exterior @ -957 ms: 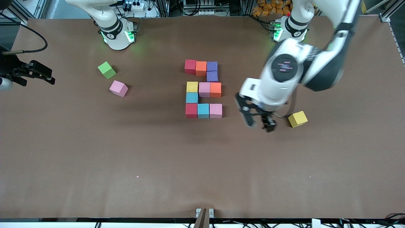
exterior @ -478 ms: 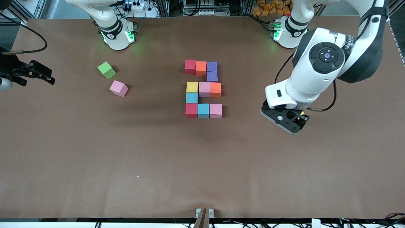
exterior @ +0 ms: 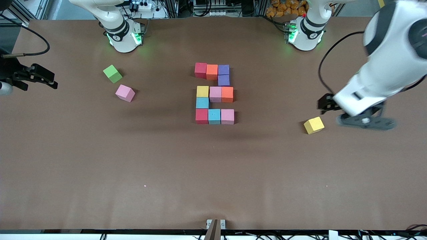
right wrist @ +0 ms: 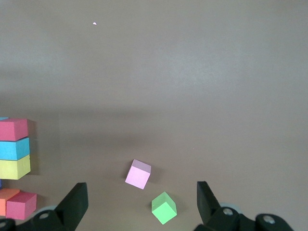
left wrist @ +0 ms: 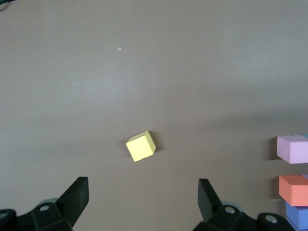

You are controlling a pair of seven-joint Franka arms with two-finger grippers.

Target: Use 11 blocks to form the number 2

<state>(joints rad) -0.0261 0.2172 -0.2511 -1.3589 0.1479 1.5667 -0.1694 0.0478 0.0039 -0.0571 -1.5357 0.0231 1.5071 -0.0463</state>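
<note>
The number 2 looks finished. Both hands are wide open and empty: left hand over the loose yellow cube, right hand waiting. Grabbing another cube could disturb the digit.

Left gripper blurred — fingertips perhaps hidden by wrist.

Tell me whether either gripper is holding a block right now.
Neither. The left gripper is open above the table near the loose yellow block; the right gripper waits open, empty.

A robotics lab: aluminium framing, a power strip and cables edge the table.
</note>
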